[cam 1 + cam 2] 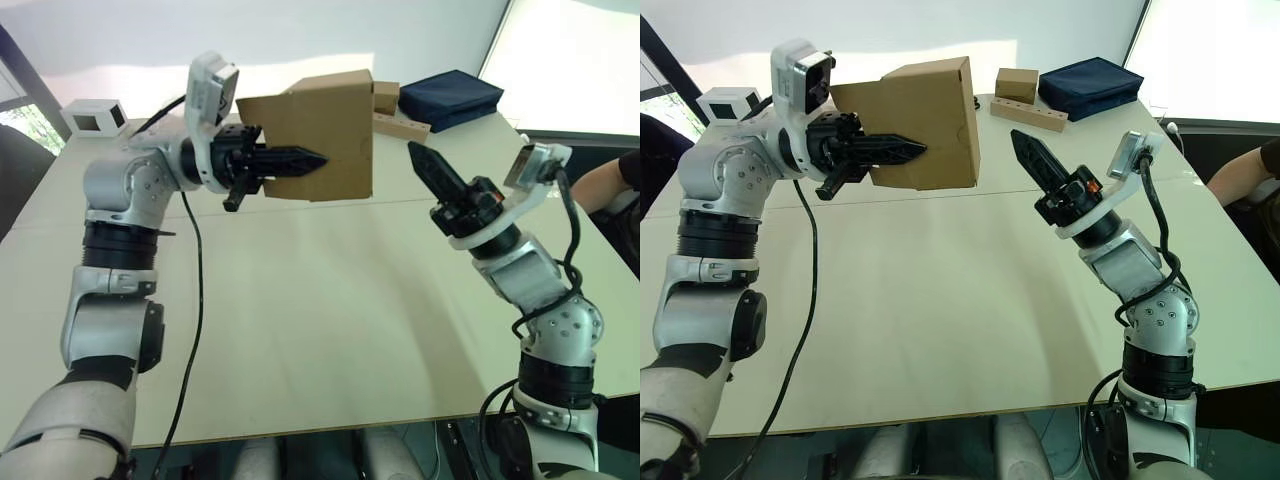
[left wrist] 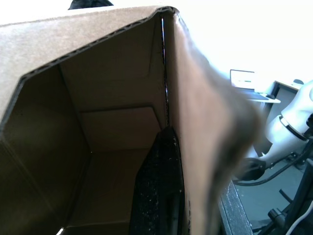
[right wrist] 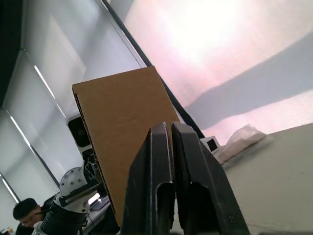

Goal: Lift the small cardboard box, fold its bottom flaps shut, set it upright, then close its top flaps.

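The robot's left gripper (image 1: 300, 160) holds the small cardboard box (image 1: 325, 135) in the air above the pale surface (image 1: 320, 300), its fingers clamped on one side wall: the left wrist view shows one black finger (image 2: 159, 186) lying inside the box against that wall, and the head views show the other across the wall's outer face. The box hangs well clear of the surface, one open end turned toward the left arm, a flap (image 1: 262, 108) jutting out from that end. The right gripper (image 1: 428, 165) sits just to the right of the box and slightly lower, apart from it, fingers pressed together on nothing and pointing up toward the box's near corner. That gap is what the next move appears to turn on: the box lies up and to the left of the right fingers, and the right arm is the free one, near enough to push flaps shut while the left keeps the hold. At the far edge of the surface sit a tan box with a hole-dotted wooden strip (image 1: 1028, 112), a dark blue bag (image 1: 1090, 88) and a white box (image 1: 95, 117); a person's arm (image 1: 610, 185) shows at the right edge.
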